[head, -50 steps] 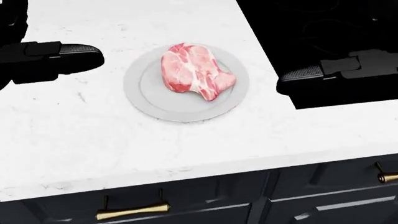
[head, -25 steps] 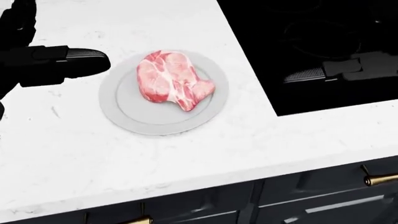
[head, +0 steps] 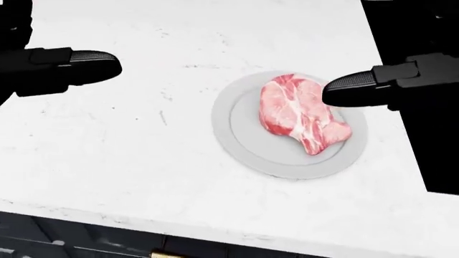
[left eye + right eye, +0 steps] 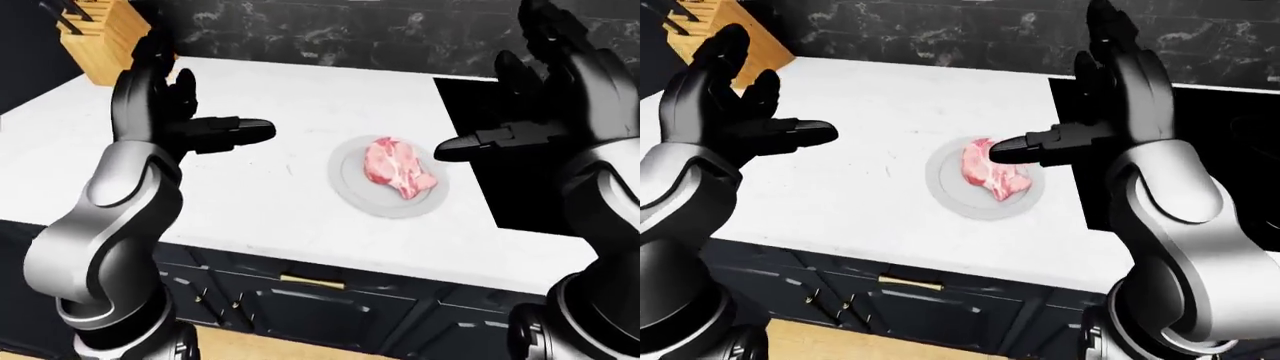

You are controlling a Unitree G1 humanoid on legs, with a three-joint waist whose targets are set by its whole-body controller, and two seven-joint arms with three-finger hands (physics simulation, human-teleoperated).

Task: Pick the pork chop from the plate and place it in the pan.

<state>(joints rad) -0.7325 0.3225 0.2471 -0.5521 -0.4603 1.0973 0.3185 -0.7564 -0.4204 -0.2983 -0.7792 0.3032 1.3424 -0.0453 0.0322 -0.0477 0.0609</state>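
The raw pork chop (image 3: pixel 301 115), pink with white fat, lies on a round grey plate (image 3: pixel 240 145) on the white counter. My right hand (image 4: pixel 520 105) is open and raised over the plate's right side. Its thumb (image 3: pixel 359 86) points left, and in the head view its tip overlaps the chop's upper right edge. How high it hangs above the meat I cannot tell. My left hand (image 4: pixel 195 105) is also open and empty, held up well to the left of the plate, thumb (image 3: pixel 79 67) pointing right. No pan is discernible in these views.
A black stove (image 4: pixel 540 187) is set into the counter right of the plate. A wooden knife block (image 4: pixel 105 34) stands at the top left by the dark marble wall. Dark drawers with a brass handle (image 4: pixel 312 281) run below the counter edge.
The head view has shifted, so plate and chop now sit further right and the drawers have mostly dropped out. My right thumb has come off the stove to over the plate's right side.
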